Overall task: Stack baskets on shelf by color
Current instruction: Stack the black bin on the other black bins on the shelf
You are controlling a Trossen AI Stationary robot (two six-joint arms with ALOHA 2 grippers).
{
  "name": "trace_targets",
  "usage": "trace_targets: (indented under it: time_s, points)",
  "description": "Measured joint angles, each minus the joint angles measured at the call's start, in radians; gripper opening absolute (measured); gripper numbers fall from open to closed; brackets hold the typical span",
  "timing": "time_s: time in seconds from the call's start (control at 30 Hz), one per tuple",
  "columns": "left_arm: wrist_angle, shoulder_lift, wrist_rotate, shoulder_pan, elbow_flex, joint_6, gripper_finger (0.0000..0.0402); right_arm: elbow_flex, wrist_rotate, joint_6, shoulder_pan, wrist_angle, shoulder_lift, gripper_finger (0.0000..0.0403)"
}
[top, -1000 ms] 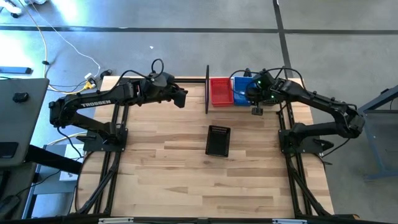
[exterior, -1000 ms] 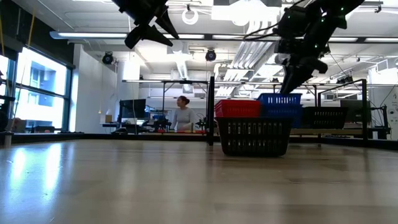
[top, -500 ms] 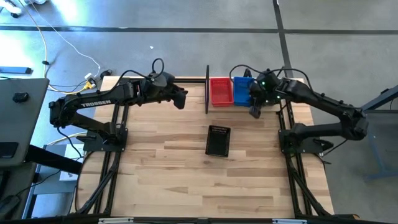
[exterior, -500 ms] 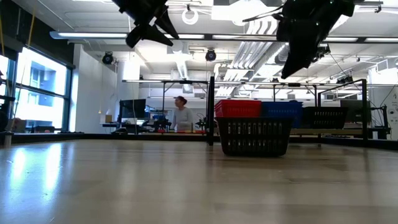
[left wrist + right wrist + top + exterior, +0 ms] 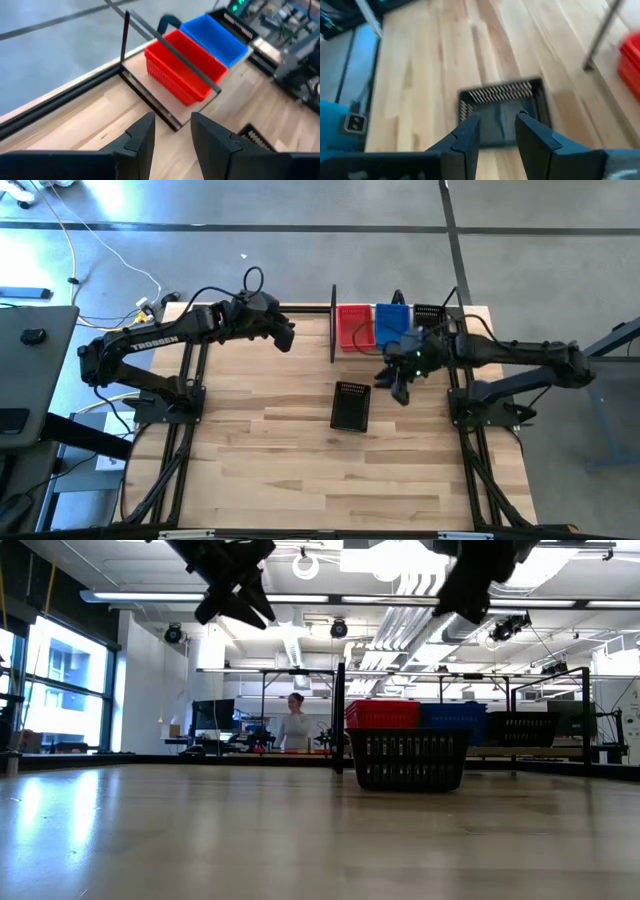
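The shelf [image 5: 333, 325] stands at the table's far edge and holds red baskets [image 5: 355, 327], blue baskets [image 5: 392, 322] and a black basket [image 5: 430, 314] side by side. A loose black basket [image 5: 350, 405] rests on its bottom at mid-table. My right gripper [image 5: 398, 387] is open and empty, hanging in the air just right of and beyond that basket, which shows past its fingers in the right wrist view [image 5: 502, 117]. My left gripper [image 5: 286, 337] is open and empty, held high to the left of the shelf; its wrist view shows the red [image 5: 180, 70] and blue baskets [image 5: 215, 37].
The shelf's thin black post [image 5: 340, 720] stands at the shelf's left end. The arm-mount frames [image 5: 185, 380] run along both table sides. Bare wood [image 5: 330, 480] lies between the loose basket and the near edge. A person [image 5: 294, 725] is in the room far behind.
The blue basket that was under my right gripper has sunk level with the red ones on the shelf and stays there. My right gripper has let it go and swung from the shelf toward the near edge and left, to the loose black basket. My left gripper has barely moved.
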Motion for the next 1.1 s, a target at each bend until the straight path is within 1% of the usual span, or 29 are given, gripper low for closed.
trace_targets:
  time_s: [0.1, 0.2, 0.33, 0.4, 0.47, 0.6, 0.77, 0.9, 1.03, 1.1]
  points:
    - [-0.028, 0.0, 0.061, 0.022, 0.0, 0.032, 0.0115, 0.0, 0.049, 0.033, 0.087, 0.089, 0.005, 0.011]
    - [-0.064, 0.0, 0.101, 0.03, 0.0, 0.059, 0.0115, 0.0, 0.083, 0.065, 0.158, 0.167, 0.018, 0.011]
    - [-0.123, 0.0, 0.108, 0.03, 0.0, 0.092, 0.0115, 0.0, 0.149, 0.104, 0.246, 0.251, 0.058, 0.011]
    - [-0.164, 0.0, 0.127, 0.03, 0.0, 0.103, 0.0115, 0.0, 0.176, 0.116, 0.284, 0.28, 0.085, 0.011]
    - [-0.202, 0.0, 0.145, 0.027, 0.0, 0.113, 0.0115, 0.0, 0.198, 0.132, 0.314, 0.316, 0.119, 0.011]
    - [-0.271, 0.0, 0.149, 0.02, 0.0, 0.116, 0.0115, 0.0, 0.242, 0.173, 0.356, 0.353, 0.186, 0.011]
    - [-0.314, 0.0, 0.149, 0.015, 0.0, 0.116, 0.0115, 0.0, 0.246, 0.218, 0.377, 0.344, 0.273, 0.011]
    - [-0.318, 0.0, 0.152, 0.006, 0.0, 0.142, 0.0115, 0.0, 0.212, 0.26, 0.378, 0.347, 0.344, 0.011]
    - [-0.318, 0.0, 0.153, -0.001, 0.0, 0.142, 0.0115, 0.0, 0.177, 0.267, 0.378, 0.348, 0.407, 0.0111]
    - [-0.319, 0.0, 0.153, -0.005, 0.0, 0.145, 0.0115, 0.0, 0.175, 0.286, 0.377, 0.344, 0.431, 0.0111]
